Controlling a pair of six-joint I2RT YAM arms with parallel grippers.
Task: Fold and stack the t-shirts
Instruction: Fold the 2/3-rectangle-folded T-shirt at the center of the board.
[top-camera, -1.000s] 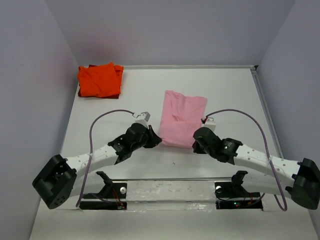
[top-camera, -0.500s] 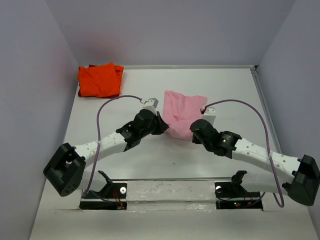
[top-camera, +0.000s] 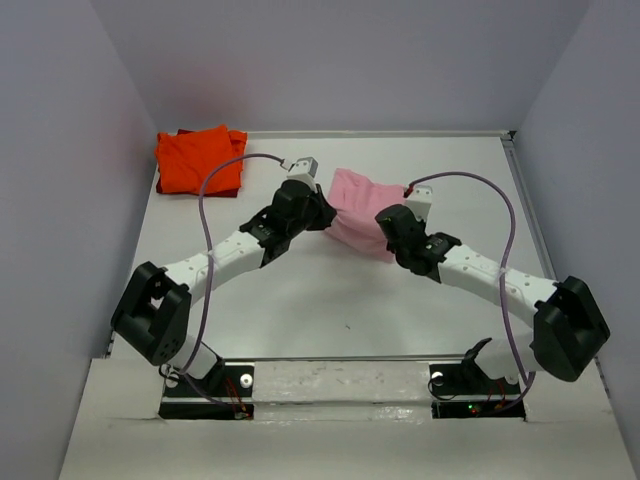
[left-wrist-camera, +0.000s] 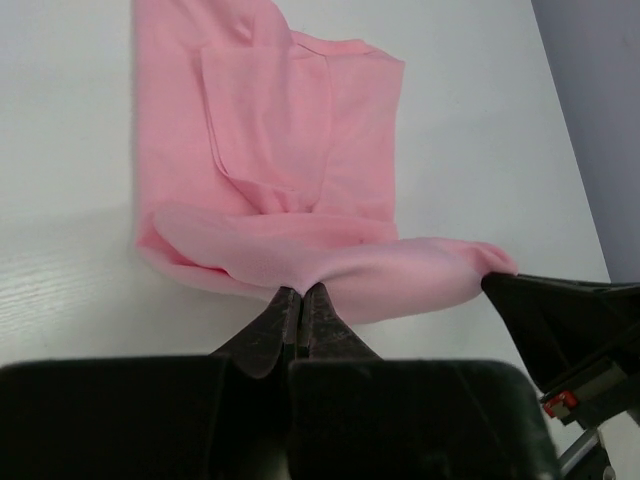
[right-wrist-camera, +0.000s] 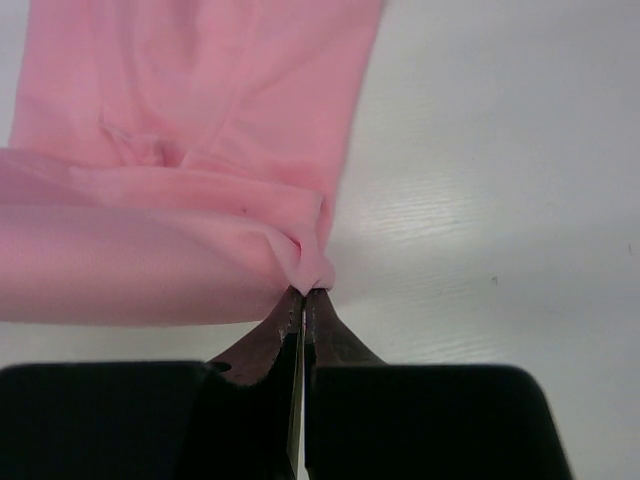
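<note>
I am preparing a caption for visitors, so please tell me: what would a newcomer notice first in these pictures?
First, the light pink cloth t-shirt in the middle of the white table: the left gripper and the right gripper are each shut on its near edge, which curls over the rest. Next, the bright orange-red cloth t-shirt lies folded in the far left corner, apart from both grippers.
</note>
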